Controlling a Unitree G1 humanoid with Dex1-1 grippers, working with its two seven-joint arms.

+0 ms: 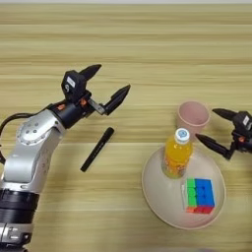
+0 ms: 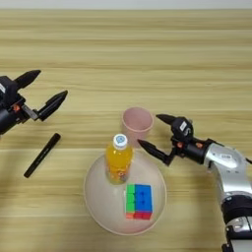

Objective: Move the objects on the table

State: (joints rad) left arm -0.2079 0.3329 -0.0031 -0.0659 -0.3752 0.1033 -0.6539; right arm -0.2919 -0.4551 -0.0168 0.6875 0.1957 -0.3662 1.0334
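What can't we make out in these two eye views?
- Right hand: arm cut off by the right edge in the left eye view.
- Left hand: arm cut off by the left edge in the right eye view.
- Orange-drink bottle: label too small.
- Pink cup: base partly hidden behind the bottle.

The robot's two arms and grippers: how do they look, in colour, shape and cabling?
Each arm has silver-grey metal segments with rounded joints and a black wrist section bearing small orange marks. The left gripper and the right gripper each carry two slim, black, pointed fingers. A black cable loops beside the left arm. A small white label sits on each black gripper housing.
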